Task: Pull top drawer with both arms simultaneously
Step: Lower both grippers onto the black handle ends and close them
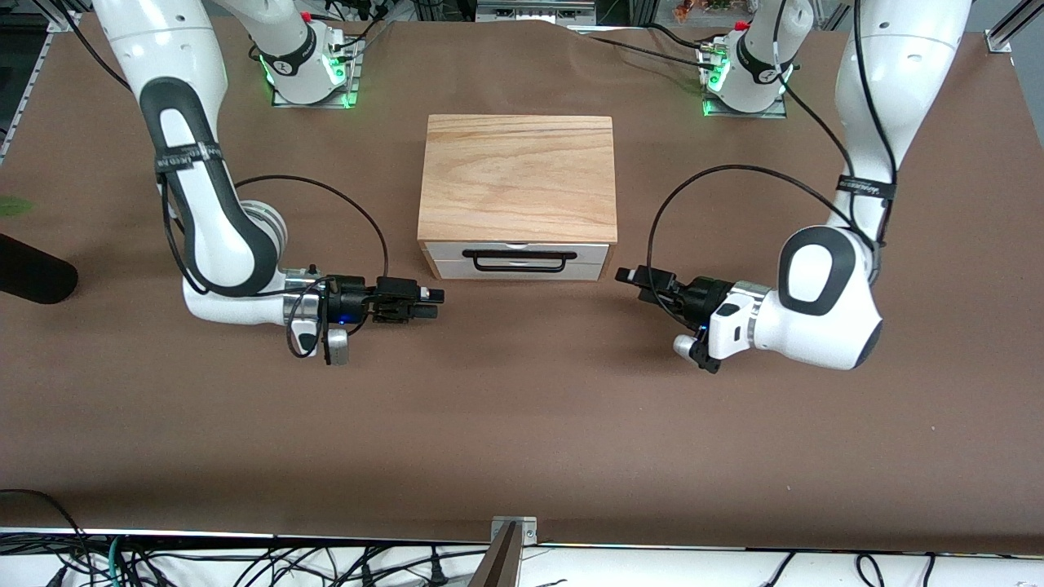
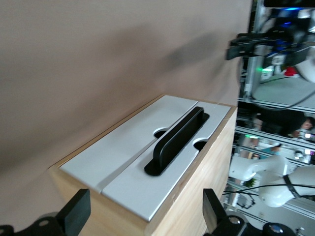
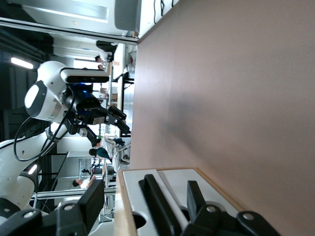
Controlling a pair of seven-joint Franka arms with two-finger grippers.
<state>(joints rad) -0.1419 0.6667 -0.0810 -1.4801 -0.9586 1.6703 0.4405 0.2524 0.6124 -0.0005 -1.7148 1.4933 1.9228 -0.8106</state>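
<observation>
Right claw [image 1: 434, 302]: high over bare table [image 1: 522, 408], lying level, tips aimed at the left arm's end. Its fingers [image 3: 93, 200] are apart with nothing between them and no contact with anything. The box corner is just past the tips and off to one side.

Left claw [image 1: 626, 275]: also high over bare table, level, tips aimed at the right arm's end, so the two claws face each other. Its fingers [image 2: 75, 212] are spread wide and empty. It is near the box corner but not touching.

The top drawer [image 1: 515, 251] sits between the two claws and slightly farther from the front camera than the table under them. White front, looks flush with the lower front [image 1: 515, 272], so it reads as closed. The black handle [image 1: 519, 261] runs along the front, and neither claw is on it. The left wrist view looks straight down the handle [image 2: 176, 140], with the right claw [image 2: 246, 44] visible past it. In the right wrist view the handle [image 3: 157, 206] shows between that claw's fingers, clear of both.

The box [image 1: 517, 175] has a wood top with nothing on it.

Farthest are the right base [image 1: 308, 65] and left base [image 1: 746, 77], both showing green lights.
</observation>
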